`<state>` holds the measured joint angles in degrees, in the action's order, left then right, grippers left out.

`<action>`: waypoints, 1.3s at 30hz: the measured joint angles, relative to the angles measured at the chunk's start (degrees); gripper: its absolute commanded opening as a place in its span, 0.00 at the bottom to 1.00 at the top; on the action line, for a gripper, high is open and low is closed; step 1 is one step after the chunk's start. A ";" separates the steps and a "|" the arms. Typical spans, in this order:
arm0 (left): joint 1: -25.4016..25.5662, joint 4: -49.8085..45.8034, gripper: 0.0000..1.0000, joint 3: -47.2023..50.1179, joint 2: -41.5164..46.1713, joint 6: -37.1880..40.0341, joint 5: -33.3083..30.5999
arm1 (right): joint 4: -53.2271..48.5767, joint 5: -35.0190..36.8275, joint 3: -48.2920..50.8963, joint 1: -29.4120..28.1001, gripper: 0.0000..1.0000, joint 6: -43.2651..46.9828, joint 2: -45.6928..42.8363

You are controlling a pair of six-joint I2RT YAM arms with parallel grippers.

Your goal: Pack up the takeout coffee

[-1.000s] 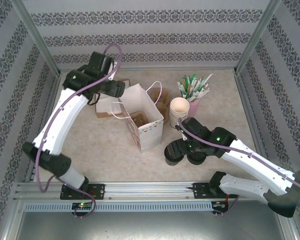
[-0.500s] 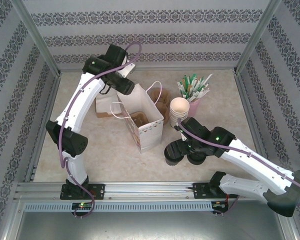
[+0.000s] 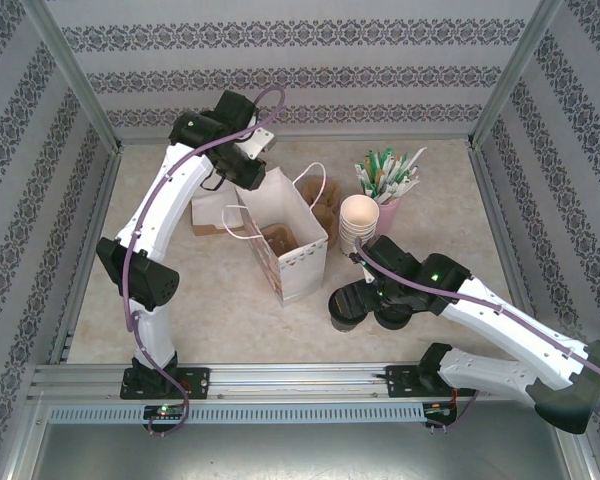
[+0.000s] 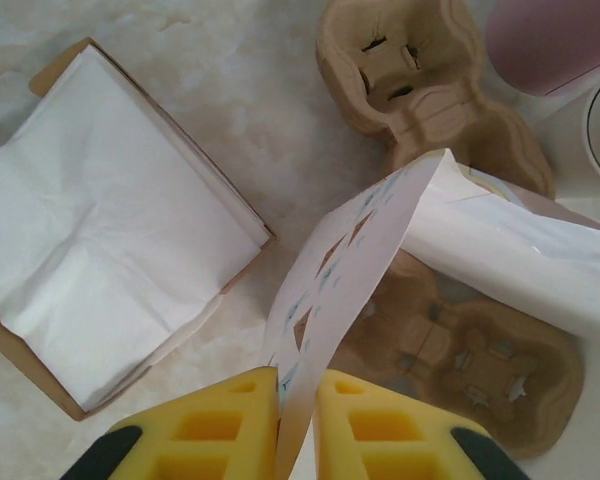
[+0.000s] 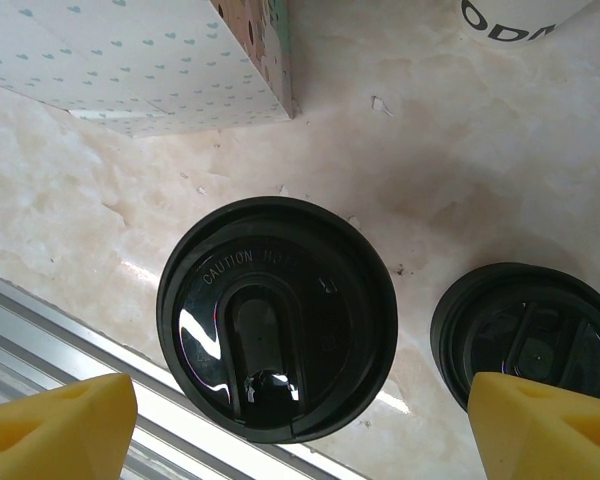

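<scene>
The takeout coffee (image 5: pixel 277 318) stands on the table with its round black lid facing up, just right of the white paper bag (image 3: pixel 285 240). My right gripper (image 5: pixel 300 430) hovers over it, open, one yellow finger on each side of the lid and apart from it. In the top view the coffee (image 3: pixel 344 308) sits partly under that gripper (image 3: pixel 366 300). My left gripper (image 4: pixel 296 420) is shut on the bag's rim (image 4: pixel 350 250) at its far left corner (image 3: pixel 258 172). A brown cup carrier (image 4: pixel 470 360) lies inside the bag.
A squat stack of black lids (image 5: pixel 525 335) sits close to the right of the coffee. Behind it are a stack of lidless cups (image 3: pixel 359 222) and a pink cup of stirrers (image 3: pixel 388 185). Napkins (image 4: pixel 100 240) and a second carrier (image 4: pixel 400 70) lie by the bag.
My left arm swung right to the bag's far rim and its jaws closed on the paper. The right arm has stayed over the coffee.
</scene>
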<state>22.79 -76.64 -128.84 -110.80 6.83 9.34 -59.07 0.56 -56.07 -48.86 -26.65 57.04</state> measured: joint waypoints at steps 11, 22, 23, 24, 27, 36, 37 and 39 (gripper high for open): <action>0.00 -3.06 0.00 2.71 3.96 -5.42 0.68 | -0.74 -0.02 -0.50 0.00 0.84 0.46 -0.04; 0.00 -3.74 0.00 19.61 19.78 -16.68 -0.59 | -0.90 -1.55 -1.97 -0.94 0.84 3.13 -1.73; 0.00 -3.74 0.00 21.35 21.31 -17.92 -0.83 | -0.92 -1.77 -2.19 -1.44 0.84 3.30 -1.49; 0.00 -3.72 0.00 22.95 22.71 -19.21 -1.40 | -0.90 -1.84 -2.32 -1.86 0.84 3.43 -1.25; 0.00 -3.52 0.00 27.36 26.34 -22.69 -2.99 | -0.83 -2.27 -2.38 -3.04 0.84 3.91 -0.39; -0.09 -0.26 0.00 38.32 36.11 -26.82 -4.59 | -1.11 -1.31 -2.69 -4.66 0.98 4.07 3.78; -0.35 -0.22 0.00 38.58 36.54 -26.82 -4.66 | -1.11 -0.98 -2.78 -4.66 0.98 4.11 4.42; -1.33 -0.20 0.00 38.60 36.54 -26.67 -4.61 | -1.11 -0.44 -2.82 -4.66 0.98 4.00 5.33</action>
<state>21.45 -76.84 -90.24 -74.26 -19.84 4.73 -60.18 0.12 -58.89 -53.52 -22.65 62.37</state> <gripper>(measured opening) 0.064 0.978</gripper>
